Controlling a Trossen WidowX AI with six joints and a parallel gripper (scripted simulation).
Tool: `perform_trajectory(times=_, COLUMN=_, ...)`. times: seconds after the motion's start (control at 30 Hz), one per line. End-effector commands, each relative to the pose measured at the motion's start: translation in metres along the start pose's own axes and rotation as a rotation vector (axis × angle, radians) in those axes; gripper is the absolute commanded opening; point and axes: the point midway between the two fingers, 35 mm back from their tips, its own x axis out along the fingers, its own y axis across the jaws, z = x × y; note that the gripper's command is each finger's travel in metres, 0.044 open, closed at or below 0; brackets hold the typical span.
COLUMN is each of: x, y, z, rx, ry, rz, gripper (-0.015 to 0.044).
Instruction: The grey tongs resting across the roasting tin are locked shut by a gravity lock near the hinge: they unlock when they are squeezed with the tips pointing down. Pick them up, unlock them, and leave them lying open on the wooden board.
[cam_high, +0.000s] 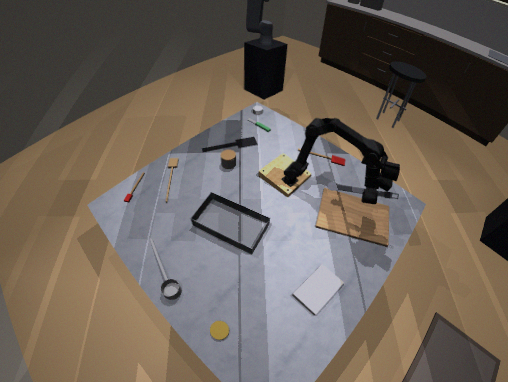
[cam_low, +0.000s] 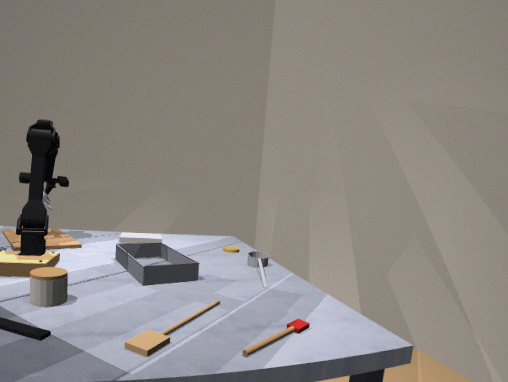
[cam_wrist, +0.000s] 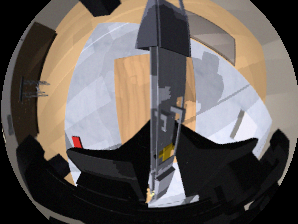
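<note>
My gripper (cam_high: 371, 192) (cam_wrist: 161, 122) is shut on the grey tongs (cam_high: 347, 189) (cam_wrist: 169, 75). In the wrist view they run lengthwise between the fingers, with broad dark grey ends at the top and a small yellow part below the fingertips. In the top view they stretch sideways over the back edge of the wooden board (cam_high: 345, 216) (cam_low: 56, 240) (cam_wrist: 131, 95). Whether the lock is engaged, and their exact height and tilt, I cannot tell. The roasting tin (cam_high: 220, 236) (cam_low: 170, 274) stands on the table with nothing across it.
The arm's base stands on a pale wooden plate (cam_high: 272, 173). A red-headed spatula (cam_high: 338, 160) (cam_wrist: 77, 142) lies behind the board. A white slab (cam_high: 318, 290) lies in front of it. A lidded canister (cam_high: 228, 160) (cam_low: 48, 289) and a black turner (cam_high: 247, 143) are on the far side.
</note>
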Motion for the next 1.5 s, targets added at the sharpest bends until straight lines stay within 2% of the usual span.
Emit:
perform_trajectory(times=0.0, x=0.001, y=0.000, z=-0.001, rx=-0.013, ry=0.053, rz=-0.009, gripper=-0.0150)
perform_trajectory(times=0.5, x=0.004, y=0.004, z=-0.009, rx=-0.060, ry=0.277, rz=-0.029, gripper=-0.0150)
perform_trajectory(times=0.83, x=0.006, y=0.004, z=-0.009, rx=-0.060, ry=0.279, rz=-0.029, gripper=-0.0150)
perform_trajectory(times=1.47, x=0.037, y=0.002, z=-0.013, rx=-0.060, ry=0.279, rz=-0.029, gripper=-0.0150)
